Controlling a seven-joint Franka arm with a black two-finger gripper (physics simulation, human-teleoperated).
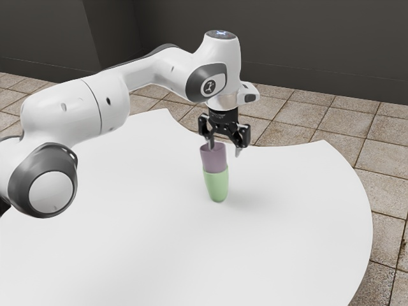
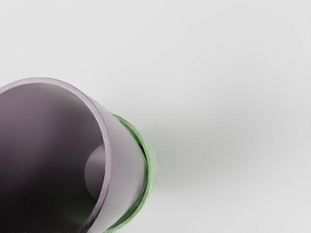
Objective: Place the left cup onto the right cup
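Observation:
A purple cup (image 1: 212, 157) stands nested in the mouth of a light green cup (image 1: 217, 185) near the middle of the white table (image 1: 127, 242). My gripper (image 1: 222, 147) hangs just above the purple cup's rim and is open. One finger is by the rim's near edge; the other stands clear of the cup toward the exterior view's right. In the wrist view the purple cup (image 2: 53, 145) shows its hollow inside right under my hand, with the green cup's rim (image 2: 148, 162) ringing its outer wall.
The round white table ends in a curved edge (image 1: 366, 210) at the exterior view's right, with brown tiled floor (image 1: 389, 159) beyond. My arm's white links (image 1: 95, 108) span the table's left side.

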